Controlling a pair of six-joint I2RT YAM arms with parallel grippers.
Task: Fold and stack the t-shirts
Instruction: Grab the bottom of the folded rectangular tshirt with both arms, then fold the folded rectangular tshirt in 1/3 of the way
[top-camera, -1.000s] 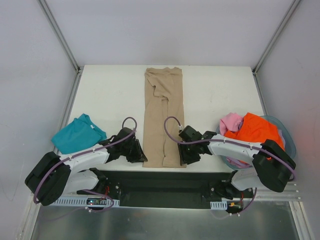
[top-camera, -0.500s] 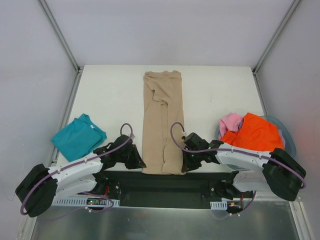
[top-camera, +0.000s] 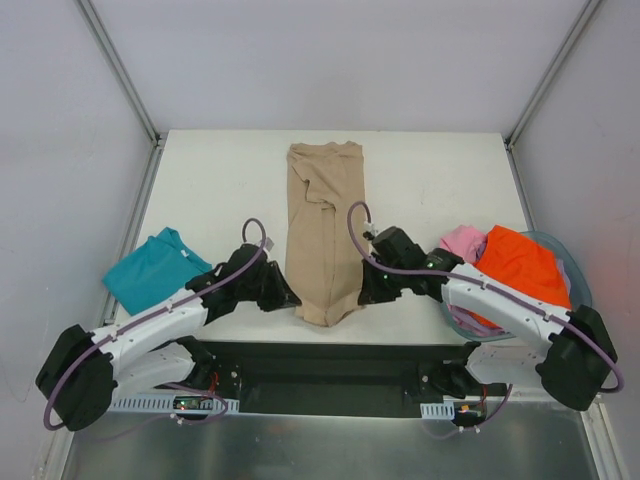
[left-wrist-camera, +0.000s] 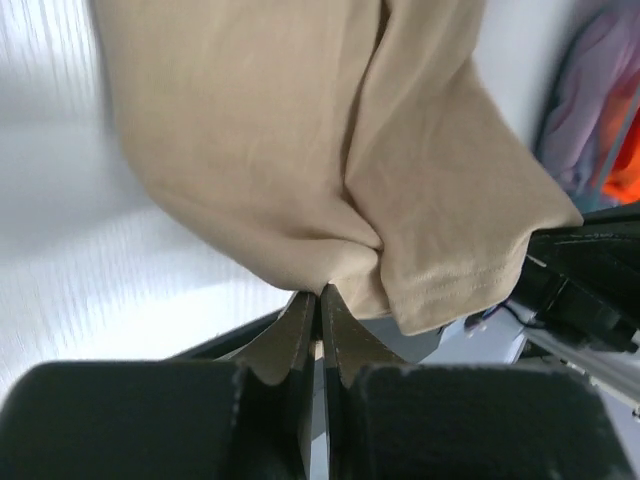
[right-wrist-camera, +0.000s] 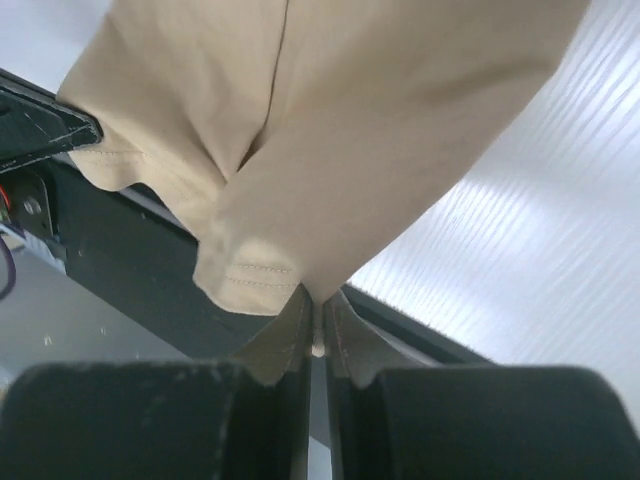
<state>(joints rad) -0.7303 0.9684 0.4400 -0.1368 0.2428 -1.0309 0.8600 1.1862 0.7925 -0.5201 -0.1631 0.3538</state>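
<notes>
A long tan t-shirt (top-camera: 325, 225), folded into a narrow strip, lies down the middle of the white table. Its near hem is lifted off the table and sags between the two grippers. My left gripper (top-camera: 290, 297) is shut on the hem's left corner, the cloth (left-wrist-camera: 300, 150) pinched at my fingertips (left-wrist-camera: 320, 292). My right gripper (top-camera: 362, 290) is shut on the right corner, tan cloth (right-wrist-camera: 340, 130) bunching above it (right-wrist-camera: 318, 300). A teal t-shirt (top-camera: 155, 268) lies folded at the table's left edge. Orange (top-camera: 520, 262) and pink (top-camera: 462, 240) t-shirts are heaped at the right.
A round blue-grey basket (top-camera: 578, 275) holds the heap at the right edge of the table. Lavender cloth (left-wrist-camera: 590, 110) shows in the left wrist view beside it. The black base rail (top-camera: 330, 365) runs along the near edge. Metal frame posts (top-camera: 120, 70) rise at the back corners.
Both grippers were at the tan shirt's near hem and not yet shut on its corners. They have since lifted it and carried it away from the near edge, so the hem now sags between them.
</notes>
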